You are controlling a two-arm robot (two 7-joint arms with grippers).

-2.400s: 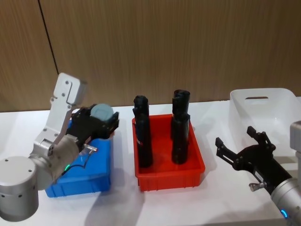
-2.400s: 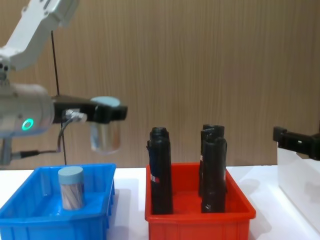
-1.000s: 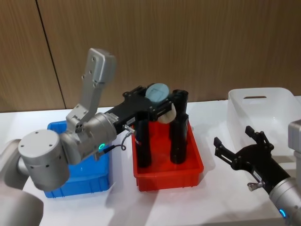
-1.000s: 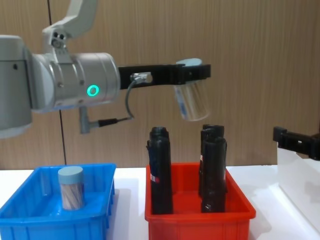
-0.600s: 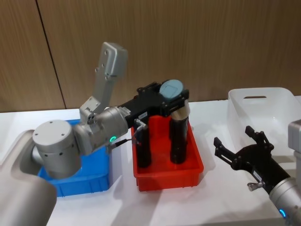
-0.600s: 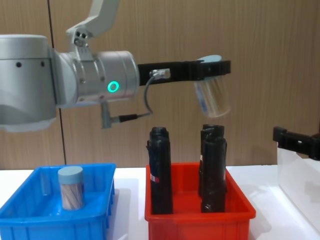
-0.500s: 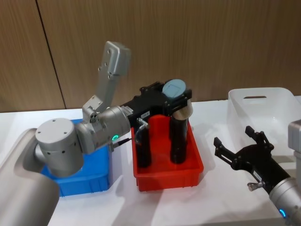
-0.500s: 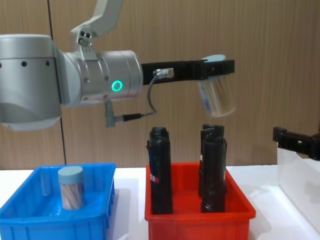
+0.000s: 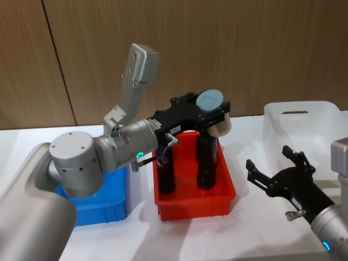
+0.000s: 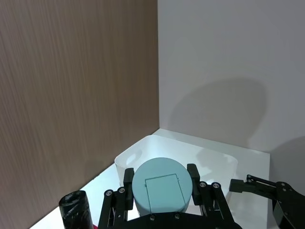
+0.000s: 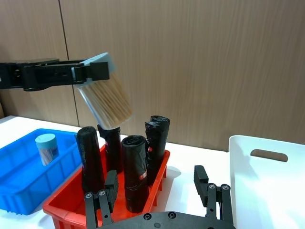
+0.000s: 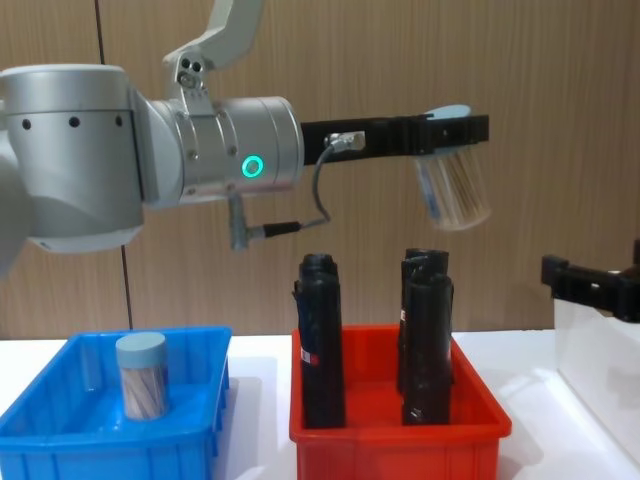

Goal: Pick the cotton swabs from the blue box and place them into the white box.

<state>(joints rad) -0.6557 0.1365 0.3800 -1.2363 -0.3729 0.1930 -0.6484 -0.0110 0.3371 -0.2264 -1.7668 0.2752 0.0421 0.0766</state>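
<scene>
Nothing written, no number and no brand can be read anywhere. A small white-and-red label [image 12: 309,357] sits on the left tall black roll [image 12: 321,340], in the lower middle of the chest view; its print is too small to make out. At the bottom centre of the left wrist view, the pale grey-blue round lid [image 10: 161,186] of the clear cylindrical tub of cotton swabs [image 12: 455,192] bears a faint rectangular outline with no legible characters.

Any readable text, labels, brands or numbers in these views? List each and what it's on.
No text here is readable.
White-and-red label on the left black roll in the red plastic bin: too small to read.
Pale grey-blue lid of the clear cylindrical cotton swab tub, held by the left gripper above the red bin: blank rectangular outline, no characters.
</scene>
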